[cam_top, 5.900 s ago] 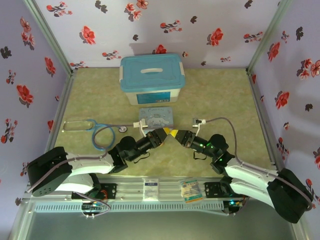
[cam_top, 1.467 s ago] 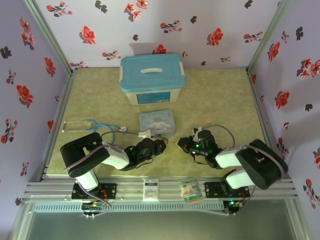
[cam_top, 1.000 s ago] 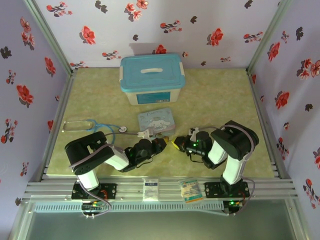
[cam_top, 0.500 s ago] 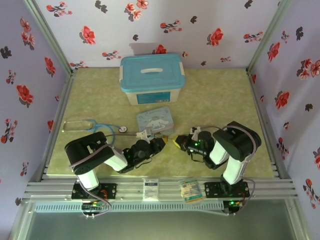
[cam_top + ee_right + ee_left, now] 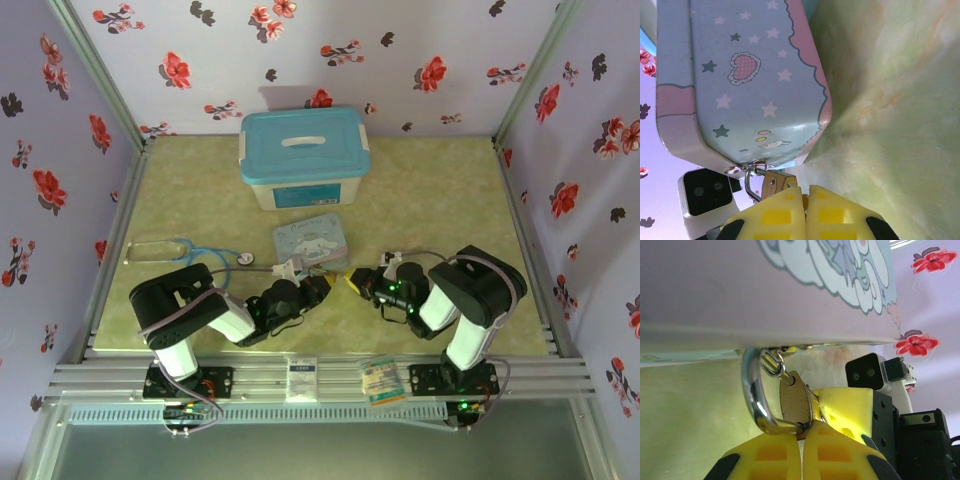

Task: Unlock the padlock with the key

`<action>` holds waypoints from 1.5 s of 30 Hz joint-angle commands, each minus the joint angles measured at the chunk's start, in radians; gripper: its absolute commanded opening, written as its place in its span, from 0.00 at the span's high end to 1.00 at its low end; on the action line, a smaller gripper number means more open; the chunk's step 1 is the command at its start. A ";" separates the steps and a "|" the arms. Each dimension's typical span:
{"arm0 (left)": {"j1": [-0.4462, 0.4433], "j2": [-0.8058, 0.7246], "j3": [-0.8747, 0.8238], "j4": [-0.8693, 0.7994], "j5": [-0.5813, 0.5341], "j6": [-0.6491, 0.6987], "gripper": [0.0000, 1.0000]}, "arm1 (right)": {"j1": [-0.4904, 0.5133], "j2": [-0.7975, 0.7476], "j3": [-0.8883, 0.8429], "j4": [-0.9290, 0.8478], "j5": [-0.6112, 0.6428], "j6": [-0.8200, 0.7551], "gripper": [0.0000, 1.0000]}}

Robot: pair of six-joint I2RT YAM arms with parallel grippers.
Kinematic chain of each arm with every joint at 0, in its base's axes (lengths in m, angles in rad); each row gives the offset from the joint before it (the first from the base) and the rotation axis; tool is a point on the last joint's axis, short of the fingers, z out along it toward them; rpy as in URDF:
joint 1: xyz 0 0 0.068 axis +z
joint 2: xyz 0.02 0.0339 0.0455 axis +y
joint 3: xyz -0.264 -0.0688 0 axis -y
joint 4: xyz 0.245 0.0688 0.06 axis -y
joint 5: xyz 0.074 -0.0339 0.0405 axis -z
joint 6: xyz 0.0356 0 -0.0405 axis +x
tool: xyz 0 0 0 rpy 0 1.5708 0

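Step in hand, as judged: key insertion. Left gripper (image 5: 801,432): jaws pinch the base of the padlock (image 5: 794,401). Right gripper (image 5: 803,192): jaws pinch a small brassy thing just beside it, most likely the key. The next move calls for fine alignment with the keyway. The left wrist view shows the shackle hooked through the clasp of the tin (image 5: 740,290); the right wrist view shows the tin's starred face

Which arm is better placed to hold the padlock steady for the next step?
Left, probably: the left gripper is pinched on the end of the padlock, which hangs from the tin. The right gripper, beside it, pinches a small brassy thing, most likely the key.
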 commanded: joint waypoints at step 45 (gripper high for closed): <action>0.004 0.002 0.024 0.097 0.034 -0.080 0.81 | 0.114 -0.056 0.052 0.022 0.007 -0.038 1.00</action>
